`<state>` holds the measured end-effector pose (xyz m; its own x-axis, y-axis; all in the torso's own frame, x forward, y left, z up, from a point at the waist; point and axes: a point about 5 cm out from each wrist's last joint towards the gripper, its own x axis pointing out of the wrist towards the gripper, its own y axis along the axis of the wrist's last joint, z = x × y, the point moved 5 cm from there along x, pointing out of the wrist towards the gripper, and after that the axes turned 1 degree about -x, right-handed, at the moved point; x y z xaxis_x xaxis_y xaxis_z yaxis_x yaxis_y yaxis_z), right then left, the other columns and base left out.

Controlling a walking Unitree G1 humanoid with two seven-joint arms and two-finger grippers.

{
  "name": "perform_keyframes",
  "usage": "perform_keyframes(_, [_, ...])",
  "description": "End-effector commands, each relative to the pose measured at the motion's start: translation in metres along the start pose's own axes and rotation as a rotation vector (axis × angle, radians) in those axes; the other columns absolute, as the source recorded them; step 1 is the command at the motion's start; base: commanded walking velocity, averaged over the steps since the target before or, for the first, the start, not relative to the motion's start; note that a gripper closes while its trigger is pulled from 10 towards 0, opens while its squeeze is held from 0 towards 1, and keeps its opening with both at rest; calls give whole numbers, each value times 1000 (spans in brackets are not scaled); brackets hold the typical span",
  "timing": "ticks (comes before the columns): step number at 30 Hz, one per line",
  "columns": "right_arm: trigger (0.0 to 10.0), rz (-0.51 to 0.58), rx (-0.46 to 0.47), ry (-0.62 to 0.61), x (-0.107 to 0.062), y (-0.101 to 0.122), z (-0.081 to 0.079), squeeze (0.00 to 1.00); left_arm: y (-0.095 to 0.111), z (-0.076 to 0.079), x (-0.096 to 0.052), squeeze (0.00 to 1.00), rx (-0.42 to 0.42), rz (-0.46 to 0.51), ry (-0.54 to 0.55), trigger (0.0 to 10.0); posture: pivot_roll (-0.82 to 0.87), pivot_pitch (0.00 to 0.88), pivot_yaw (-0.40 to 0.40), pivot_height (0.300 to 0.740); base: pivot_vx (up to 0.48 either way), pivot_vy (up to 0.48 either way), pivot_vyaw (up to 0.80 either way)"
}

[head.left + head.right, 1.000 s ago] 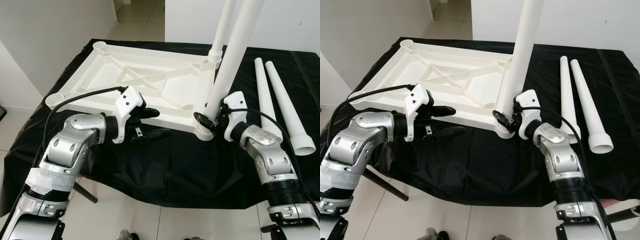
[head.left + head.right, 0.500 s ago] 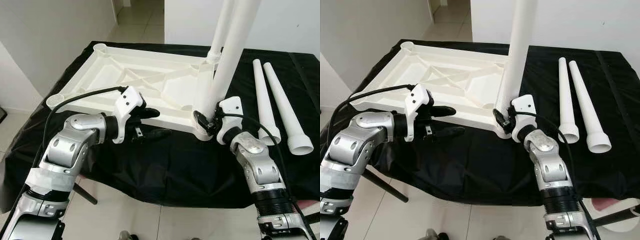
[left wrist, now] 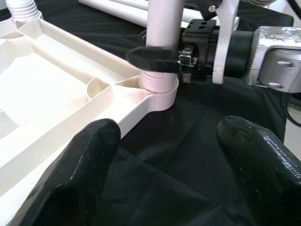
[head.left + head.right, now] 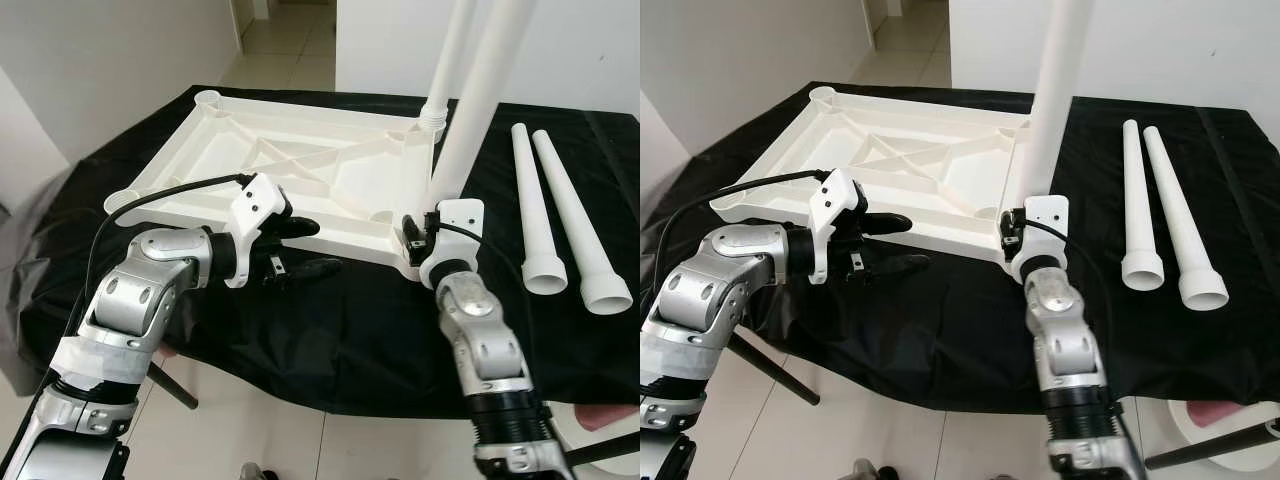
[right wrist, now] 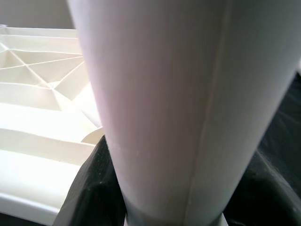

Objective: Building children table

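Nearest us is pale tiled floor [image 4: 250, 420], with the black cloth [image 4: 330, 330] hanging over the front edge of the counter and draping down in folds. Our left pincer [image 4: 300, 247] hovers over that cloth just in front of the tabletop [image 4: 300, 170], its two black fingers [image 3: 84, 165] spread apart and holding nothing. Our right pincer [image 4: 1010, 232] is at the near right corner of the tabletop, clamped on the leg [image 4: 1050, 90]; in the left wrist view one black finger wraps the leg just above its ribbed collar, which sits in the corner socket [image 3: 160, 92]. The leg stands nearly upright, leaning slightly to the right, and runs out of the top of the picture.

The tabletop is white plastic, lying upside down on the cloth with its ribs and diagonal braces facing up. A second leg [image 4: 447, 60] stands in the far right corner socket. To the right, two loose legs [image 4: 560, 220] lie side by side on the cloth, well apart from the tabletop, their wide open ends toward us.

Beyond the counter we see white walls [image 4: 100, 60] on the left and behind, with a strip of tiled floor running away between them.
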<state>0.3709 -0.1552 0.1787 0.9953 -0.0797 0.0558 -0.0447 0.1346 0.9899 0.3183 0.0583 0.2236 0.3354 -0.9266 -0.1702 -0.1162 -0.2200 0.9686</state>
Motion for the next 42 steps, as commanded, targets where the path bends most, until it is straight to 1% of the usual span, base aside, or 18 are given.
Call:
perform_keyframes(1, [0,-292,-61,-151,-18,-74,25,0,-2,-6,-5,0,-2,-9,68,10000,-93,145,100,740,0,0,0])
perform_keyframes(2, [0,-283,-42,-196,-21,-73,24,0,-2,-6,-6,0,-2,-10,69,10000,-92,144,98,740,0,0,0])
perform_keyframes(4, [0,-276,-30,-219,-23,-72,23,0,-2,-6,-6,0,-2,-10,69,10000,-92,144,98,740,0,0,0])
perform_keyframes(7, [0,-260,3,-217,-23,-68,15,0,-2,-6,-6,0,-2,-11,69,10000,-91,142,98,740,0,0,0])
perform_keyframes(8, [10000,-237,3,-207,-21,-63,12,0,-2,-5,-6,0,-1,-10,68,10000,-92,139,98,740,0,0,0])
perform_keyframes(10, [10000,-220,1,-201,-20,-59,10,0,-3,-5,-6,0,-1,-10,68,10000,-92,139,98,740,0,0,0])
perform_keyframes(11, [10000,-205,4,-194,-19,-56,9,1000,-3,-5,-6,0,-1,-10,68,10000,-92,139,98,740,0,0,0])
perform_keyframes(16, [10000,-130,27,-135,-15,-40,5,1000,-3,-5,-5,0,-1,-11,68,10000,-93,138,97,740,0,0,0])
perform_keyframes(17, [10000,-93,53,-91,-13,-32,0,0,-3,-5,-5,0,-1,-10,68,10000,-93,138,97,740,0,0,0])
perform_keyframes(20, [10000,-53,56,-61,-13,-24,-3,0,-3,-5,-5,0,-1,-10,68,10000,-93,138,97,740,0,0,0])
perform_keyframes(22, [10000,11,61,-13,-12,-9,-6,0,-3,-5,-5,0,-1,-10,68,10000,-93,138,97,740,0,0,0])
perform_keyframes(23, [10000,11,61,-13,-12,-9,-6,0,-3,-5,-5,0,-1,-10,68,10000,-93,138,97,740,0,0,0])
perform_keyframes(24, [10000,52,62,15,-10,0,-6,0,-3,-5,-5,0,-1,-10,67,10000,-93,138,97,740,0,0,0])
perform_keyframes(32, [10000,106,50,24,-9,11,-3,0,-3,-5,-5,0,-1,-11,69,10000,-93,138,97,740,0,0,0])
perform_keyframes(33, [10000,114,59,31,-9,13,-3,1000,-3,-5,-6,0,-1,-12,70,10000,-93,138,97,740,0,0,0])
perform_keyframes(39, [10000,136,38,34,-8,17,-1,1000,-3,-5,-5,0,-1,-11,70,10000,-93,138,97,740,0,0,0])
perform_keyframes(40, [10000,147,39,50,-9,19,-3,0,-3,-5,-5,0,-1,-11,70,10000,-93,138,97,740,0,0,0])
perform_keyframes(42, [10000,163,40,78,-10,23,-5,0,-3,-5,-5,0,-1,-11,71,10000,-93,138,97,740,0,0,0])
